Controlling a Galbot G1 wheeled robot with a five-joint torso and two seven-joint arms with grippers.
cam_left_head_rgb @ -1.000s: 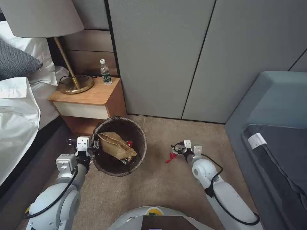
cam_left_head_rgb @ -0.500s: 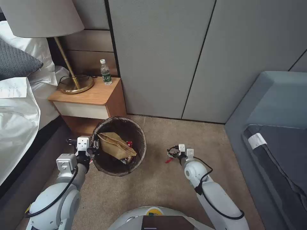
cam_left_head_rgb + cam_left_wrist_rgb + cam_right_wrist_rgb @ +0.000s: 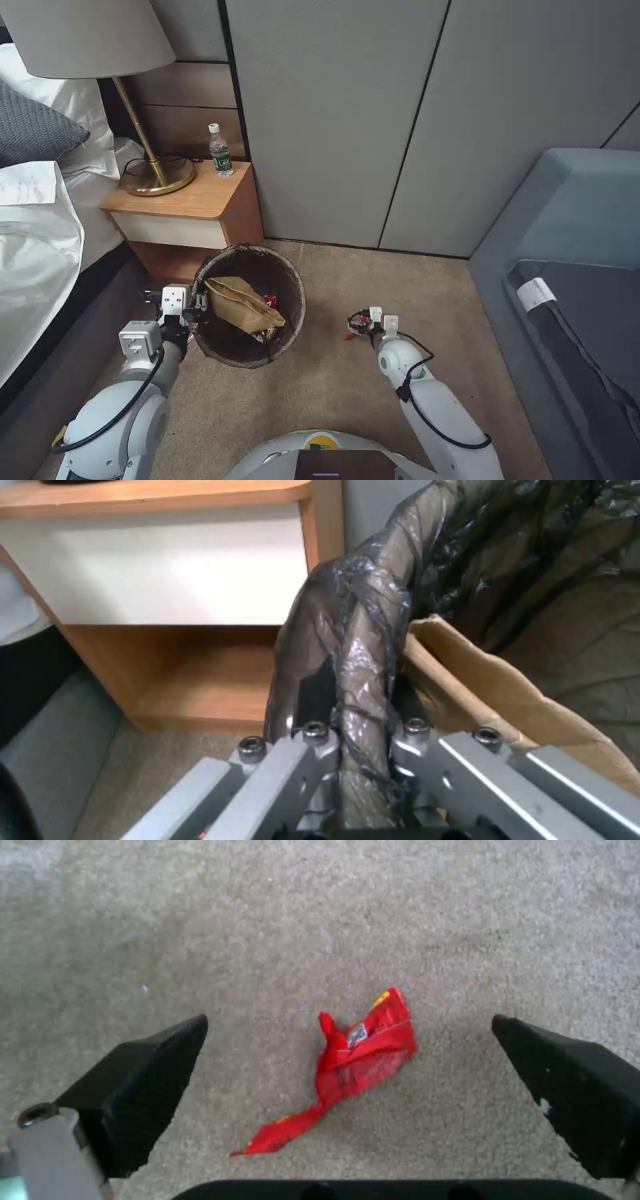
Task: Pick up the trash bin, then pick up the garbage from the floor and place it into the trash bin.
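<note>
The trash bin, lined with a dark bag, is tilted toward me in front of the nightstand. It holds a brown paper bag and red scraps. My left gripper is shut on the bin's bag-covered rim, with the paper bag just inside. A small red wrapper scrap, the garbage, lies on the carpet to the right of the bin. My right gripper hangs open just above it, one finger on each side.
A wooden nightstand with a lamp and a water bottle stands behind the bin. A bed lies to the left and a grey sofa to the right. Beige carpet stretches between them.
My right arm has moved down, bringing its open gripper over the red scrap. The left gripper and the bin have stayed put.
</note>
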